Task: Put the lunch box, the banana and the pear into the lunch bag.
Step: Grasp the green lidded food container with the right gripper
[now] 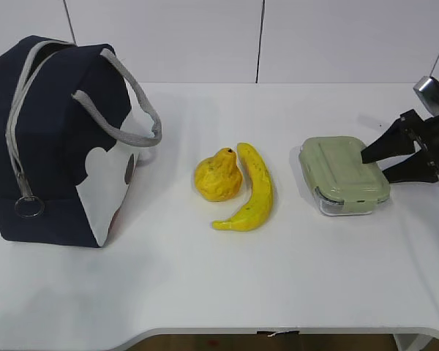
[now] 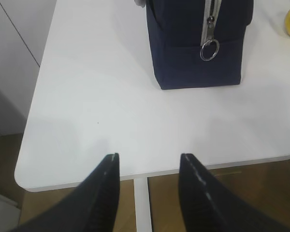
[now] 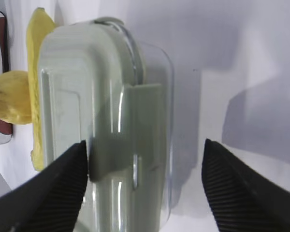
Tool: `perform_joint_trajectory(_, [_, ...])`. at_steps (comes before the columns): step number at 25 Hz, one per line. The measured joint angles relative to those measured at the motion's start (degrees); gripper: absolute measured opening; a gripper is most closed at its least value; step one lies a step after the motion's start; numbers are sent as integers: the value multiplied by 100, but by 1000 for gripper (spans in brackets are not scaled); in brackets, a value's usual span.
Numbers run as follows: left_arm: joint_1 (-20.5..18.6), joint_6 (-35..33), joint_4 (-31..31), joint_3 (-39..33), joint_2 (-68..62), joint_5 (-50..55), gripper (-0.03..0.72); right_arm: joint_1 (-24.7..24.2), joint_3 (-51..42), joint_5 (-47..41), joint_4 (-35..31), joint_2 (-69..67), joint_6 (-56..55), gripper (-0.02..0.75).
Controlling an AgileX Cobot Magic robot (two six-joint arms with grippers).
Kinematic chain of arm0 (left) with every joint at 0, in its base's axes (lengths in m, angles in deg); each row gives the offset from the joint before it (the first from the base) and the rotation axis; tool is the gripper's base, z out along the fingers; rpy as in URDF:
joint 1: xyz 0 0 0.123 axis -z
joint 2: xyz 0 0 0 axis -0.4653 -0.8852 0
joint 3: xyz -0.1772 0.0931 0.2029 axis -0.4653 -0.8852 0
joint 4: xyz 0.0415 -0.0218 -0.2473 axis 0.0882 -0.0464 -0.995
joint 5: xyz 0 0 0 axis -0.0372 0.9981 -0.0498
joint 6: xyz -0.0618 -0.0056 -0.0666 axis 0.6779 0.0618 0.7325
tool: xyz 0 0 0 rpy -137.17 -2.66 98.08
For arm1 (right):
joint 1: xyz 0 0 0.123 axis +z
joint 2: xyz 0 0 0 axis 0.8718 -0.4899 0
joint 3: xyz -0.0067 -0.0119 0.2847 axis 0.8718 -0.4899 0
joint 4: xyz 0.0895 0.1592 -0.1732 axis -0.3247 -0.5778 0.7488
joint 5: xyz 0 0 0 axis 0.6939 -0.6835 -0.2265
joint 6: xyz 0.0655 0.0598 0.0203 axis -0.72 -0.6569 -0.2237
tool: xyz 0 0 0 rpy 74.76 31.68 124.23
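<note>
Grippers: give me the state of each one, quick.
Left gripper: open, holding nothing, over the table edge.
Right gripper: open wide at the lunch box, not closed on it.

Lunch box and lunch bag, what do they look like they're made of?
Lunch box: the base looks like clear plastic or glass, see-through with glare; the sage-green lid looks like smooth moulded plastic with a snap tab. Lunch bag: matte navy woven fabric that sags softly, smoother white lower panel, grey webbing handles, and a zipper with a shiny, probably metal, ring pull.
</note>
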Motion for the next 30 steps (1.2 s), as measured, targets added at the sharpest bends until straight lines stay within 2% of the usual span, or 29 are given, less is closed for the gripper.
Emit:
perform_joint_trajectory(6, [0,0,0,0,0,0,308,0,4,23,-256,-13,200,579])
perform_joint_trajectory(23, [0,0,0,0,0,0,308,292,4,45,-278,-18,327,577])
perform_joint_trajectory(30, [0,0,0,0,0,0,308,292,17,-1,-296,-179,335,497])
